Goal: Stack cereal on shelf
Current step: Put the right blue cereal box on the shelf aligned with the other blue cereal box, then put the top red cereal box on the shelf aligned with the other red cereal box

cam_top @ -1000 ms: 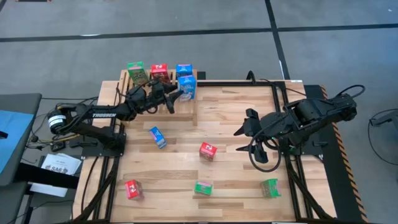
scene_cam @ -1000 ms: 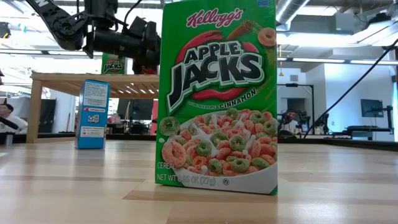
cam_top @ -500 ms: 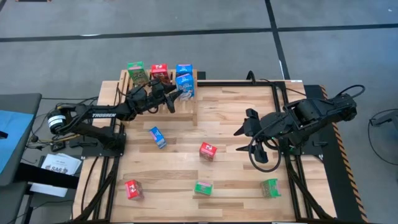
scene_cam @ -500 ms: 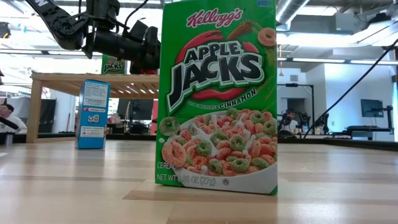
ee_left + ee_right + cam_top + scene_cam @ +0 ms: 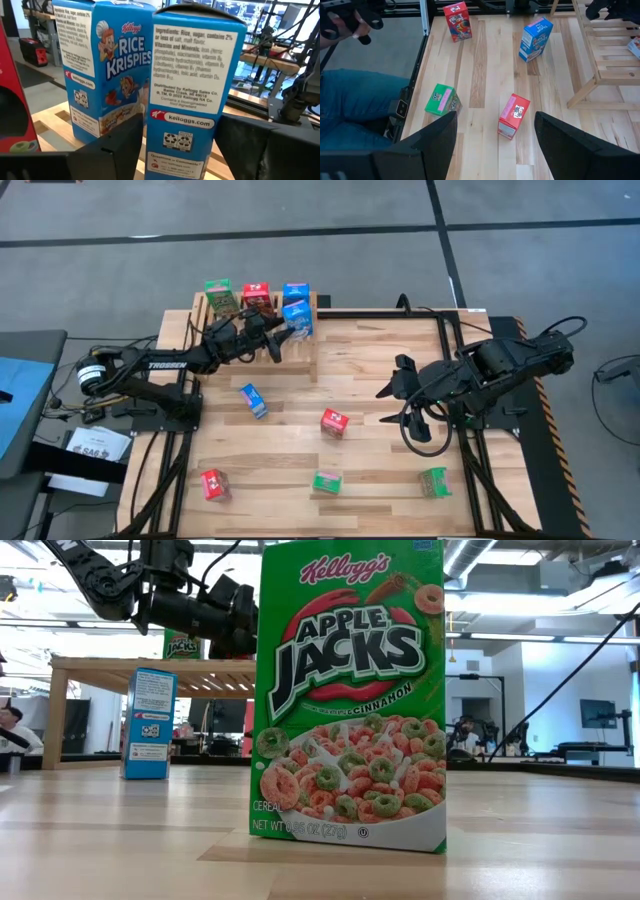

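The shelf (image 5: 250,330) stands at the table's far left and carries a green (image 5: 220,297), a red (image 5: 256,297) and a blue cereal box (image 5: 296,292) in a row. A second blue box (image 5: 298,318) stands upright in front of that blue one. My left gripper (image 5: 284,332) reaches level from the left, its fingers close on either side of this box (image 5: 187,90), slightly open. My right gripper (image 5: 392,405) hangs open above the table's right half, holding nothing. Loose boxes lie on the table: blue (image 5: 253,400), red (image 5: 334,423), red (image 5: 214,484), green (image 5: 326,480), green (image 5: 435,481). My left gripper has one finger (image 5: 122,145) beside each broad face of the near blue box, low on it (image 5: 175,150), coming level from the table's left. Whether the fingers touch it, I cannot tell. The box stands upright next to the other blue box (image 5: 102,75).
A green Apple Jacks box (image 5: 350,700) fills the low view close to the camera. A person in jeans (image 5: 355,105) sits beyond the table's edge in the right wrist view. Bare planks (image 5: 380,350) lie between the shelf and my right arm.
The blue box at my left gripper has shifted a little toward the far edge of the shelf and now stands straighter beside the other blue box. My right arm has kept still.
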You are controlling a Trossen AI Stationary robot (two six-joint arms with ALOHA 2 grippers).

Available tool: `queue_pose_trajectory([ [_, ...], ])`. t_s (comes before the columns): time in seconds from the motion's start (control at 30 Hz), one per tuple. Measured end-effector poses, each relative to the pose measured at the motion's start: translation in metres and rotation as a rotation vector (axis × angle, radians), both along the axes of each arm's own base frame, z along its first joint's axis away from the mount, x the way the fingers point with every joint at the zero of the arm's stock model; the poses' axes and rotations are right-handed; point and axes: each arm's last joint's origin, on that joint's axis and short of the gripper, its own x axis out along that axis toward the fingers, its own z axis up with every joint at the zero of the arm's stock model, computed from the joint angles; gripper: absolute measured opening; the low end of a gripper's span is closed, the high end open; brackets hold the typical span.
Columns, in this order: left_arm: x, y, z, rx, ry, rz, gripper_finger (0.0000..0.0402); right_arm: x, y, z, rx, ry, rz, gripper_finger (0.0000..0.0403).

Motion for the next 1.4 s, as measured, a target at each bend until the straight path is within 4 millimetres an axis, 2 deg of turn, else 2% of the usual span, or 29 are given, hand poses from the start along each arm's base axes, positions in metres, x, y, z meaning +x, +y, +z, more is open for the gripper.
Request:
queue_pose_trajectory([
  [0.17,0.000,0.000,0.000,0.000,-0.001,0.001,0.0236,0.000,0.000,0.000,0.000,0.000,0.000,0.0292],
  [0.57,-0.007,-0.006,0.007,-0.007,0.021,0.028,0.0238,0.000,0.000,0.000,0.000,0.000,0.000,0.0292],
  [0.8,-0.012,-0.009,0.011,0.001,0.038,0.117,0.0238,0.000,0.000,0.000,0.000,0.000,0.000,0.0292],
  [1.4,-0.008,-0.022,0.014,0.018,0.039,0.050,0.0238,0.000,0.000,0.000,0.000,-0.001,0.000,0.0292],
])
